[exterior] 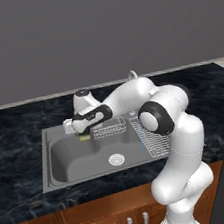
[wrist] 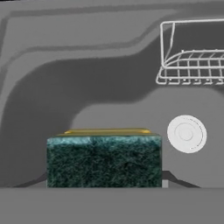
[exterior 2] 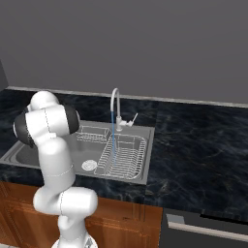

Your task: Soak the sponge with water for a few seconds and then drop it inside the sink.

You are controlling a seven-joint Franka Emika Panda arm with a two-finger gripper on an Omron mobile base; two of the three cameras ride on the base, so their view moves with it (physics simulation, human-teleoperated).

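Between fingers: small flat rectangular sponge, yellow body with dark green scrub layer (wrist: 104, 159), clamped in the two-finger gripper (exterior: 82, 133); fingers closed on it, not released
Sponge face: green layer toward the hand camera, thin yellow edge showing along its top in hand view
Sponge long axis: runs across the hand view, side to side, along the finger line
Sponge place: held up over the left-rear part of the large grey steel sink basin (exterior: 70, 162), off the floor as far as I can tell; in left base view a bit of yellow-green peeks under the hand (exterior: 83, 136)
Below sponge: bare basin floor, round white drain (wrist: 187, 134) off to one side, not directly under
Small wire basket (exterior: 109, 130): hangs at basin rear, just beside the gripper on the faucet side
Water: thin translucent blue stream (exterior 2: 113, 140) falling from the curved chrome faucet (exterior 2: 115, 104), landing in the white wire dish rack (exterior 2: 123, 156) at the right end of the sink
Key relation: stream lies well apart from the sponge, toward the robot's right, past the small basket; sponge is not under the water now
Next move, my read: carry sponge rightward along the basin until it sits in the stream, hold, then let go over the basin
Risk guess: basket and rack wires sit between the hand and the stream, could snag
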